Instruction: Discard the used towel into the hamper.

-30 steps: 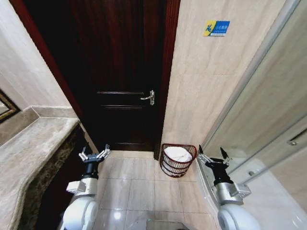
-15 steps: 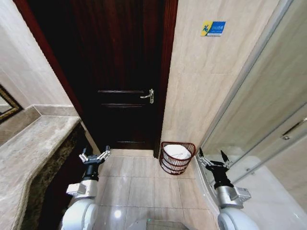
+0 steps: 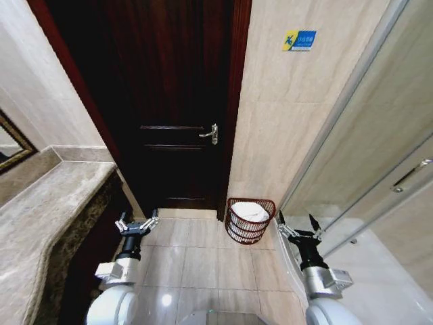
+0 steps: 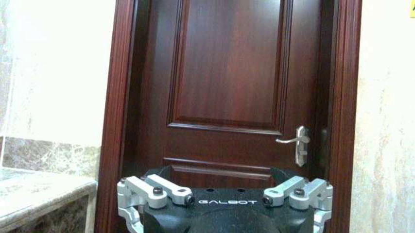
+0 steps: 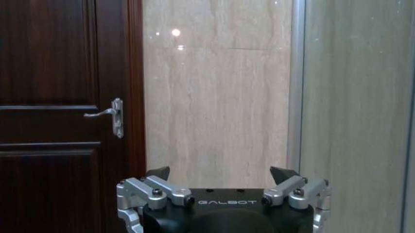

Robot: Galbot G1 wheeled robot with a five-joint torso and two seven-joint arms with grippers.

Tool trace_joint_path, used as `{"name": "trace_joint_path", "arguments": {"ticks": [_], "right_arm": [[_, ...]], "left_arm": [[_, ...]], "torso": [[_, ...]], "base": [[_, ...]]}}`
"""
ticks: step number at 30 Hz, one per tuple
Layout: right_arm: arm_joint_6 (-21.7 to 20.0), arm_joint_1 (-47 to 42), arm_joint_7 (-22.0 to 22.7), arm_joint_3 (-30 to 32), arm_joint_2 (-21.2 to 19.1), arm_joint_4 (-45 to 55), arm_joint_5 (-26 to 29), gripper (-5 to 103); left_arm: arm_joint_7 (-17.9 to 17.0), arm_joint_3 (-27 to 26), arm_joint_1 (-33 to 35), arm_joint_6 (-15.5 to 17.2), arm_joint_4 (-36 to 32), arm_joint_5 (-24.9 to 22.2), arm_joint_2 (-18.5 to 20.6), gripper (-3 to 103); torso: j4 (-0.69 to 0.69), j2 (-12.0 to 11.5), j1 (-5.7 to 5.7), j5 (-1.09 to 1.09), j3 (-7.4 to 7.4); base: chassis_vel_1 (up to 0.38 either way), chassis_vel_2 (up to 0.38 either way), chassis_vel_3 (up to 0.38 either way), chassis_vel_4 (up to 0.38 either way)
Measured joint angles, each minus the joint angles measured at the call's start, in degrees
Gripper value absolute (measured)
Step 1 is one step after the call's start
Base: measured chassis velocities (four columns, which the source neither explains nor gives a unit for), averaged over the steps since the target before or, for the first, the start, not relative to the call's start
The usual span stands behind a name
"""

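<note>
Here the hamper (image 3: 249,220) stands on the tiled floor (image 3: 196,261) against the beige wall, just right of the dark door (image 3: 169,101), with a white towel (image 3: 251,212) inside; the left gripper (image 3: 137,224) and right gripper (image 3: 295,229) hang low on either side, both spread wide and empty

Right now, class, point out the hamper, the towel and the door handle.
hamper (image 3: 238,232), head view, on its woven front wall.
towel (image 3: 251,211), head view, on the white cloth inside the hamper.
door handle (image 3: 210,133), head view, on the metal lever.
</note>
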Motion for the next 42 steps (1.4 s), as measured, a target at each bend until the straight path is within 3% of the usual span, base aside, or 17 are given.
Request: {"name": "trace_joint_path", "arguments": {"ticks": [14,42], "right_arm": [[1.90,-1.15,-0.95,-0.43,1.09,-0.18,-1.87,100],[3.53,-1.54,-2.00,-1.59,0.96,-2.05,-3.14,100]], "left_arm": [[-0.31,0.15,0.85,-1.05,-1.08,5.09,-0.18,100],[-0.33,0.41,0.94,-1.81,0.25,5.09,0.33,100]], "torso": [[0.00,-0.01,0.00,0.00,0.00],[0.00,-0.02,-0.01,0.00,-0.01]], "base": [[0.065,-0.060,-0.069,0.063],[0.095,-0.098,-0.092,0.092]]}}
